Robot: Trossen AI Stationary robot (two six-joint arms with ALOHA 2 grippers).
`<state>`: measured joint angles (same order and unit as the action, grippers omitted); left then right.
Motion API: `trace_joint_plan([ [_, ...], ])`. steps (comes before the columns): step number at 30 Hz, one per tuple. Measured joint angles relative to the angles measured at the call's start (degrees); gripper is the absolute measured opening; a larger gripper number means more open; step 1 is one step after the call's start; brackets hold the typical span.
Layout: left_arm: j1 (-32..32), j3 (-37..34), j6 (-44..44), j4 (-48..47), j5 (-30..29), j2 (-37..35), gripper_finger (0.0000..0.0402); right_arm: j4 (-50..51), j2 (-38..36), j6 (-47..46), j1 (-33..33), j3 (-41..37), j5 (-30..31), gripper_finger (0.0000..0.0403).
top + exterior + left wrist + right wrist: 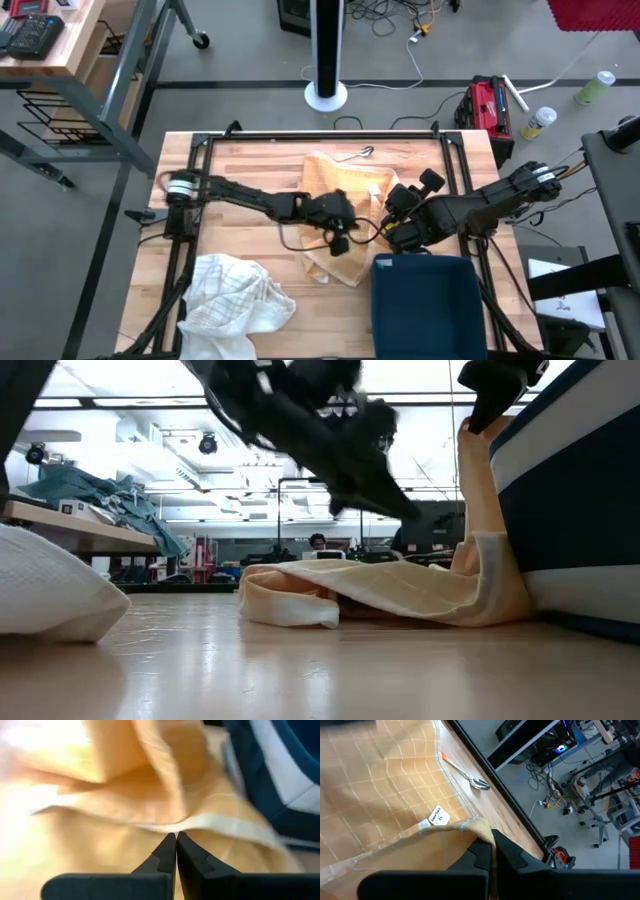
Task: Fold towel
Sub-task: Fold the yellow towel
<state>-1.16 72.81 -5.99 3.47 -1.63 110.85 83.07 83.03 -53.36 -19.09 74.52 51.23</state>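
Note:
A tan towel [335, 255] lies crumpled on the middle of the wooden table [250, 160], most of it resting flat [380, 590]. Its right part rises upright [478, 500] to my right gripper [492, 840], which is shut on it up high [495, 395]. My left gripper [176, 836] is shut with nothing between its fingers. It hovers above the lying part of the towel [405, 510], left of the raised part [342, 240]. My right gripper pinches the towel's hemmed edge [479, 826] between its two fingers, close to a white label [436, 816]. The fingers slant downward onto it. That part is lifted clear, the cloth hangs from the fingers, and its lower end [490, 605] rests on the table.
A dark blue open bin with a pale stripe [425, 295] stands at the near right, right beside the raised cloth [585, 510]. A white crumpled towel [235, 300] lies near left. A spoon [470, 777] lies by the far frame rail [320, 137].

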Motion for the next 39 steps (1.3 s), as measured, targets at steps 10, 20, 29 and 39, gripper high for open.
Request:
trace_joint_plan([
  [10,-0.27,-13.48,-5.11,3.37,1.73,-12.85,0.0001,-6.95,0.01,5.16,0.0,0.91,6.54,0.0],
  [20,3.36,-22.62,-5.71,7.36,-8.43,-18.36,0.0046,-47.45,0.01,47.35,3.83,5.95,9.76,0.0],
  [29,2.89,-33.8,2.81,5.24,-15.94,-39.98,0.0086,-68.12,-4.82,68.76,0.74,5.78,1.32,0.0],
  [39,2.48,-53.31,2.53,38.37,-1.73,-47.87,0.0127,-56.4,-6.76,55.61,-0.54,4.13,-0.62,0.0],
])
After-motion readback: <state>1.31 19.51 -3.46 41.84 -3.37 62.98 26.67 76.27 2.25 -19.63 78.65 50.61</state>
